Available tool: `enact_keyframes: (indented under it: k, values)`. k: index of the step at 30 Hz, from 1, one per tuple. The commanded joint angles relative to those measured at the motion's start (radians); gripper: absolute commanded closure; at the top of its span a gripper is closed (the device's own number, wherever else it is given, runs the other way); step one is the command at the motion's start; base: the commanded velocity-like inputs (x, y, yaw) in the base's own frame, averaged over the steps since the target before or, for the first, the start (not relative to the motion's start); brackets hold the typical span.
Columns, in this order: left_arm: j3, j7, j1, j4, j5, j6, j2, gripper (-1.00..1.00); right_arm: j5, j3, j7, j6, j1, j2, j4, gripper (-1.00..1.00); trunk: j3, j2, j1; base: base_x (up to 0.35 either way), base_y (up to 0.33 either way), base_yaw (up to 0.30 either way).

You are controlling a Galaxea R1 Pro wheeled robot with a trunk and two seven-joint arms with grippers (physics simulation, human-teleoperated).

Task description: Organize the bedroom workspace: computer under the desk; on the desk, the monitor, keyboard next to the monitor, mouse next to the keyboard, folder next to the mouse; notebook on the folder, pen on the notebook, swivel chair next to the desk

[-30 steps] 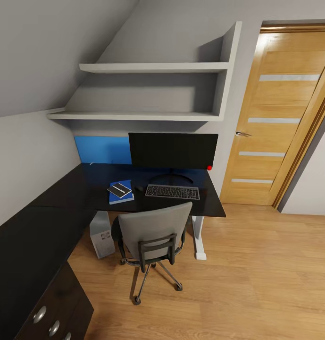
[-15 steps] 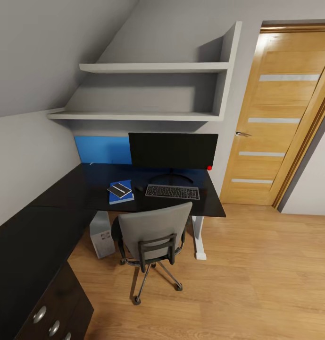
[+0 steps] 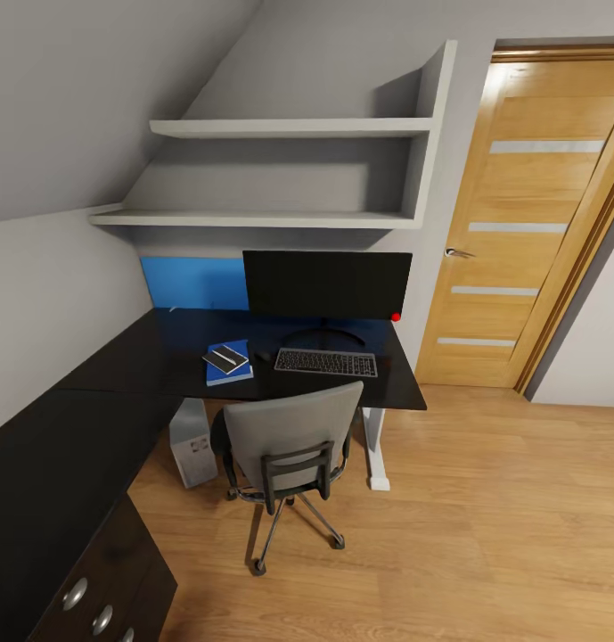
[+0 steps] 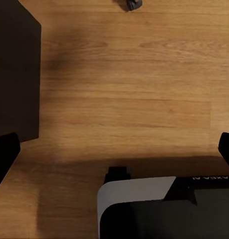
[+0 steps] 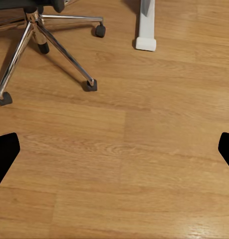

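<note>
pen (image 3: 222,358) atop notebook (image 3: 227,358), folder (image 3: 230,364), black desk (image 3: 119,366)

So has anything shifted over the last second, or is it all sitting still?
Nothing visibly changed. The swivel chair stands at the desk as before, and the folder, keyboard and monitor lie where they were. The head view itself has not shifted.

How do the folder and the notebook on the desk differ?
Colour: the folder is bright blue, the notebook dark grey-black.
Size: the folder is larger; the notebook covers only part of it.
Position: the folder lies flat on the desk, while the notebook lies on top of the folder, with a thin white pen on it.
Shared: both are flat, rectangular, and left of the keyboard.
</note>
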Motion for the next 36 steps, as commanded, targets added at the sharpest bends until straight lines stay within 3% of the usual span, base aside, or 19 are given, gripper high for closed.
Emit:
enact_keyframes:
  k: [1,36]
  values:
    - [-0.009,0.003,-0.001,0.001,0.009,-0.003,0.000,-1.00,-0.010,0.009,-0.002,-0.004,-0.001,0.001,0.002,-1.00,-0.002,-0.002,0.000,0.000,0.000,0.000]
    - [-0.009,0.004,-0.001,0.001,0.010,-0.001,-0.014,-1.00,-0.010,0.009,-0.002,-0.004,-0.001,0.000,0.002,-1.00,-0.002,-0.002,0.000,0.000,0.000,0.000]
